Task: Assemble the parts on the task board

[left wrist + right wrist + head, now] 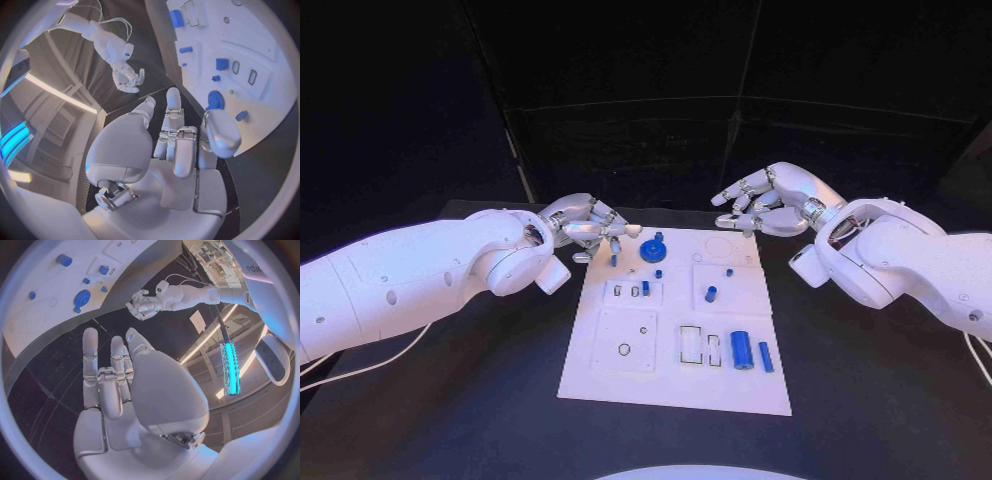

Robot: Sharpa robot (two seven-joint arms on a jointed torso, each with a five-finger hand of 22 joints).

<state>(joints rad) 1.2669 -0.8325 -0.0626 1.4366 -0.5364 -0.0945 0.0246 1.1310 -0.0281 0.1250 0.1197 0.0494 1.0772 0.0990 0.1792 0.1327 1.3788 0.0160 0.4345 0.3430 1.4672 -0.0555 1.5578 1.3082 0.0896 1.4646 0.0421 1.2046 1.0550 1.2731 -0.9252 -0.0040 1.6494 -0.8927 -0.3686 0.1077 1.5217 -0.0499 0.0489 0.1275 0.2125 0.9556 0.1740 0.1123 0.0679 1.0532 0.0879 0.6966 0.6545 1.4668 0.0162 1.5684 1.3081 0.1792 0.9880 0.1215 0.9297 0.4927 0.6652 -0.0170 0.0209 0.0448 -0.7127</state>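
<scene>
Black table (459,400) under dark walls carries our white task board (668,385) at its middle. Our left hand (589,232) hovers at the board's far left corner, fingers loosely spread, holding nothing. Blue parts (741,350) lie on the board. Our right hand (769,200) hangs beyond the far right corner, fingers apart, empty.

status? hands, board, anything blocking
Left hand open, at the board's far left corner. Right hand open, beyond its far right corner. Blue parts loose on the board, none held. Nothing blocking.
</scene>
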